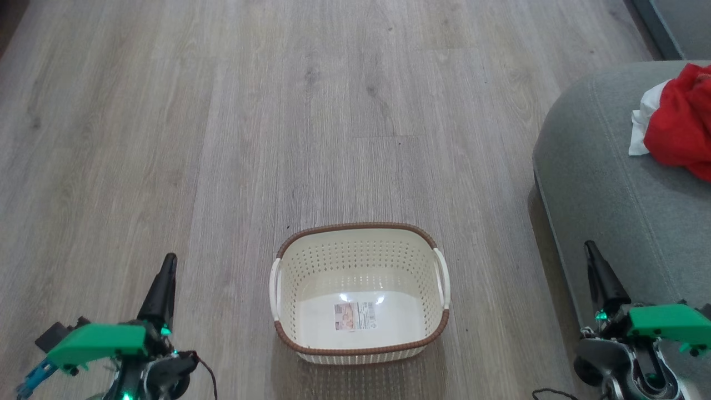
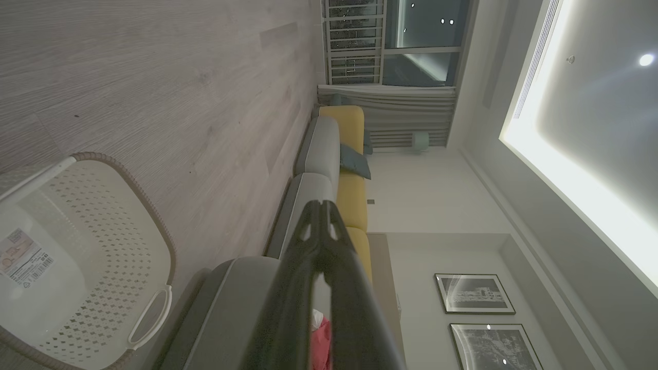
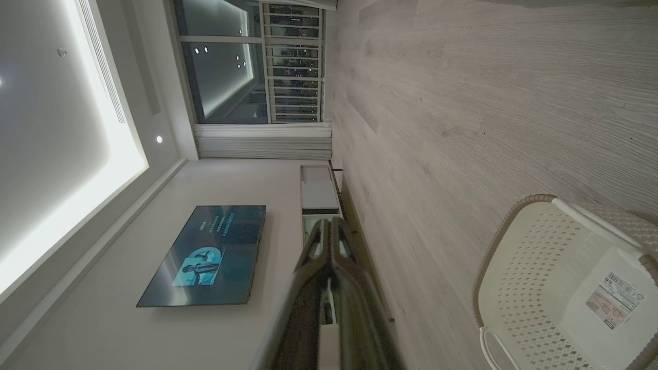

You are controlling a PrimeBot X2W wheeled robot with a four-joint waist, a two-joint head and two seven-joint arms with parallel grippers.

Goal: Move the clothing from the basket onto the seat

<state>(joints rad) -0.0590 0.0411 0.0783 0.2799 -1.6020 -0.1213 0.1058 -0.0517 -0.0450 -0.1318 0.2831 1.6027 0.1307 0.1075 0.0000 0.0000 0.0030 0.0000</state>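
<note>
Open floor (image 1: 494,278) between basket (image 1: 355,226) and seat (image 1: 600,194)

Open floor (image 1: 222,139) all around basket (image 1: 355,226)

No text legible, sticker (image 1: 355,316) on basket (image 1: 358,226) floor, right of left pincer (image 1: 169,260), print and barcode too small to read, TV (image 3: 205,254) left of right pincer (image 3: 329,223), screen caption blurred.

Red/white clothing (image 1: 680,125), grey seat (image 1: 600,183), cream perforated basket (image 1: 358,261) w/ brown rim, grey wood-grain floor (image 1: 222,111).
</note>
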